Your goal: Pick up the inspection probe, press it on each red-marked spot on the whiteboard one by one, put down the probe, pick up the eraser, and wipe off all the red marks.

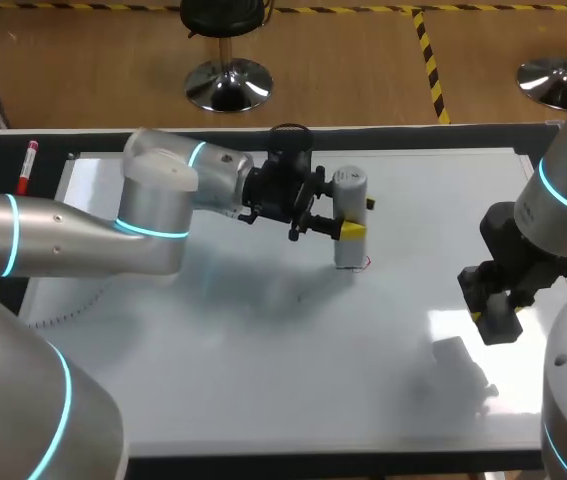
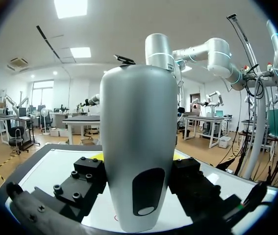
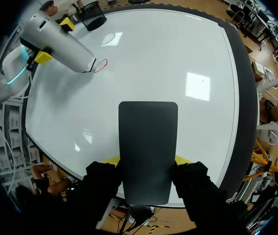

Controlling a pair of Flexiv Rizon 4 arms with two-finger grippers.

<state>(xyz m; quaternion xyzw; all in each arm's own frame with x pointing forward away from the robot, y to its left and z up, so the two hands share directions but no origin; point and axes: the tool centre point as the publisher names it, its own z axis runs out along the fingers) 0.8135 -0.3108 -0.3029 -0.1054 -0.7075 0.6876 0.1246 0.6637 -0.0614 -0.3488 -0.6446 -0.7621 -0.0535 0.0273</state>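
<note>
The grey cylindrical probe is held upright above the whiteboard. Its lower end hovers beside a small red mark. My left gripper is shut on the probe's middle, and in the left wrist view the probe fills the space between the fingers. My right gripper hovers over the board's right side, shut on the dark eraser. The right wrist view shows the eraser clamped between the yellow tips, with the probe and a red loop mark ahead.
A red marker pen lies off the board's far left corner. A black mesh cup stands at the back edge behind the left gripper. My left arm stretches across the board's left half.
</note>
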